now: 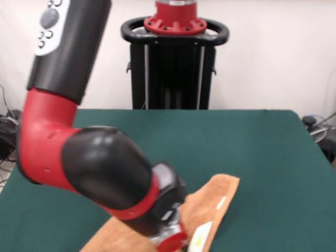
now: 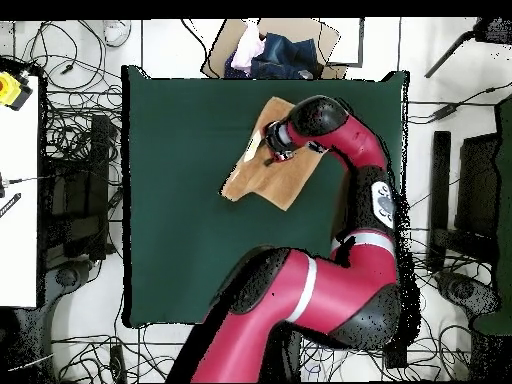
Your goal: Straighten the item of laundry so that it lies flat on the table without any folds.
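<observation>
The item of laundry, an orange-tan towel (image 1: pixel 216 193), lies on the green table (image 1: pixel 252 147) near its front edge, with a small white tag showing on top. From overhead the towel (image 2: pixel 252 180) is a slanted four-sided shape near the table's (image 2: pixel 170 220) top edge. One side appears doubled over along a pale strip. My gripper (image 2: pixel 270 146) is down over the towel's middle. In the front view the wrist hides the gripper (image 1: pixel 171 243), so its state is unclear. The arm covers part of the towel.
Overhead, a cardboard box with bundled clothes (image 2: pixel 268 52) sits just beyond the table's top edge, close to the towel. Cables lie all around the table. A white bench (image 2: pixel 20 200) stands to the left. Wide green surface spreads left of and below the towel.
</observation>
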Tool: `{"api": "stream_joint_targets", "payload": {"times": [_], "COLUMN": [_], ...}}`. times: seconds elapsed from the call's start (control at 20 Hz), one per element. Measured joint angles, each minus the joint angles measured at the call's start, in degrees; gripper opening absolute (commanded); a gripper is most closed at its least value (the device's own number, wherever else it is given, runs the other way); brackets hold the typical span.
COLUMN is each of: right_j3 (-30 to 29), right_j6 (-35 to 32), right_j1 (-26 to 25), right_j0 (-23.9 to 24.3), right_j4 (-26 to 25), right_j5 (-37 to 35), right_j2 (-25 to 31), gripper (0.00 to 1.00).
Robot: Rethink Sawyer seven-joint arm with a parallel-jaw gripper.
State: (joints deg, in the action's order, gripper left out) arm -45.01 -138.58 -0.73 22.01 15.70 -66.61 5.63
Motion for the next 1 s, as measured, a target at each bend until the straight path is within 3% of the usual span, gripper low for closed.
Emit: {"api": "stream_joint_targets", "payload": {"times": [0.4,0.45,1.0], "right_j3": [0.09,0.18,0.52], "right_j6": [0.0,0.0,0.01], "right_j1": [0.22,0.22,0.41], "right_j0": [2.89,3.01,2.82], "right_j4": [1.72,1.62,1.67], "right_j5": [3.61,3.64,4.56], "right_j2": [0.0,-0.11,-1.29], "gripper": [1.0,0.0,0.0]}}
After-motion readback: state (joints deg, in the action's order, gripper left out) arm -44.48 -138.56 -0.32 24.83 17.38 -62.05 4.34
